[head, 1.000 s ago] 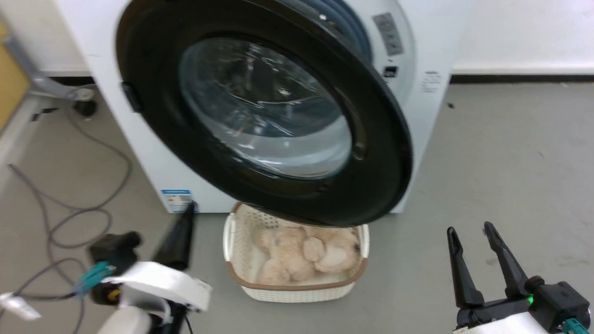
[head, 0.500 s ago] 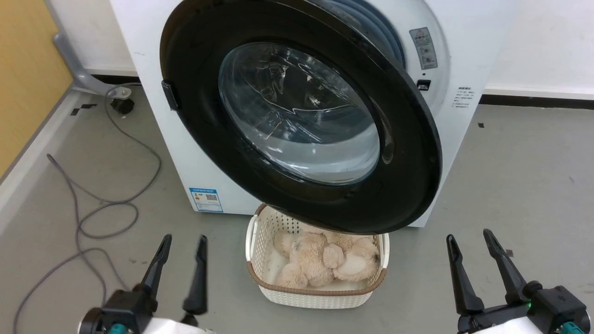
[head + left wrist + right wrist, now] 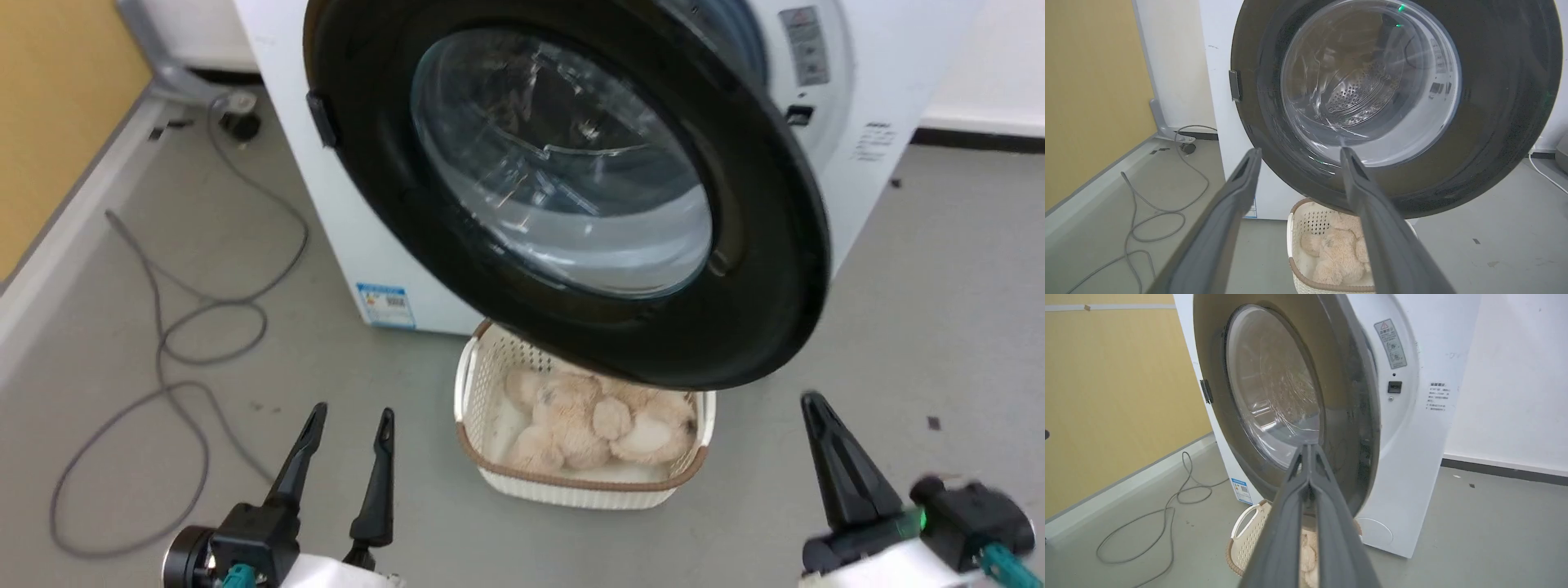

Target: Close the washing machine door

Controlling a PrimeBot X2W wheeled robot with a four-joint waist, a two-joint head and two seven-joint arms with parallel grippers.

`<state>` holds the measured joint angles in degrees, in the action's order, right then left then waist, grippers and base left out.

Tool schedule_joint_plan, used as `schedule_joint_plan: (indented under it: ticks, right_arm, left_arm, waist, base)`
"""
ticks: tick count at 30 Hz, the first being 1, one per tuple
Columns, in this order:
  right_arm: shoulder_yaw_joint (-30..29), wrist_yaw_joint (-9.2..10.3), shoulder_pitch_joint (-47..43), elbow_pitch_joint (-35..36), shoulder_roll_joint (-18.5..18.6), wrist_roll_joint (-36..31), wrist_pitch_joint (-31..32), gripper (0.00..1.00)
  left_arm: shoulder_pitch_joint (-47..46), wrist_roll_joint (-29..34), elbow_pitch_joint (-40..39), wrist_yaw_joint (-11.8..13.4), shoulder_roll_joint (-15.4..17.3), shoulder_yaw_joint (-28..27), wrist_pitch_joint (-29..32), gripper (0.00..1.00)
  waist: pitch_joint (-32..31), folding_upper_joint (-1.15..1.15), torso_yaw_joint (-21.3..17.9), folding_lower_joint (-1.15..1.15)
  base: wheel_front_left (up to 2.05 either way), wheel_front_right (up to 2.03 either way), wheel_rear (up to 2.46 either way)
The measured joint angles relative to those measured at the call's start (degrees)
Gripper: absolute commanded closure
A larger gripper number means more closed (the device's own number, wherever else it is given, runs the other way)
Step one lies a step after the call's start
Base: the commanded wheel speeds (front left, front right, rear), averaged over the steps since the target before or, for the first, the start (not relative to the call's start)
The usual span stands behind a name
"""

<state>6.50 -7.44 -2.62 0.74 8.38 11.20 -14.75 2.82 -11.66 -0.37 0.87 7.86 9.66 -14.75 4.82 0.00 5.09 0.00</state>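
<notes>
Washing machine door [image 3: 759,269], one, round with a wide black rim and one bulging glass window [image 3: 563,163]: it stands partly open, its left edge close to the cabinet and its right edge swung out toward the head camera. One white front-loading washing machine [image 3: 392,237] stands on the grey floor [image 3: 939,310], with one blue sticker [image 3: 385,305] low on its front. The perforated steel drum [image 3: 1355,92] shows through the glass in the left wrist view. One cream basket [image 3: 571,490] sits on the floor just in front of the machine, partly under the door's lower rim, and holds one beige plush toy [image 3: 604,420]. A grey cable [image 3: 305,237] lies in loops on the floor to the machine's left, near a yellow wall panel [image 3: 49,106]. Left jaws, lower left in the head view: two dark fingers [image 3: 298,465] spread apart, empty, pointing toward the door's lower rim and clear of it. Right jaws, lower right: two fingers [image 3: 1290,522] pressed together at the tips, gripping nothing, aimed at the door's free edge, contact not discernible.
</notes>
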Motion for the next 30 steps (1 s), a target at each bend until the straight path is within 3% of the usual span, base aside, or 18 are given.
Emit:
schedule_joint_plan:
  ticks: [7,13,25,30]
  right_arm:
    - [5.83,-0.01,9.98,-2.70,7.09,2.30,1.33,1.00]
    - [6.03,-0.01,19.37,-8.43,12.33,5.49,3.91,1.00]
    - [3.94,-0.15,36.68,-20.11,18.75,12.34,7.65,1.00]
    - [1.78,-0.13,43.12,-25.25,19.81,13.25,9.50,1.00]
  left_arm:
    - [-2.56,0.83,0.24,-1.74,-2.10,-1.11,0.00,0.00]
    - [-4.25,1.31,0.55,-3.10,-3.45,-1.60,0.00,0.00]
    - [-7.81,1.92,0.64,-4.09,-4.70,-2.03,0.00,0.00]
    - [-8.46,1.90,0.66,-4.10,-4.83,-1.57,0.00,0.00]
  waist:
    - [4.34,0.00,2.42,0.00]
    - [8.21,0.00,4.75,0.00]
    - [14.13,0.00,8.61,0.01]
    - [15.75,0.00,9.59,0.01]
  base:
    - [0.00,0.00,0.00]
    - [0.00,0.00,0.00]
    - [0.00,0.00,0.00]
    - [0.00,0.00,0.00]
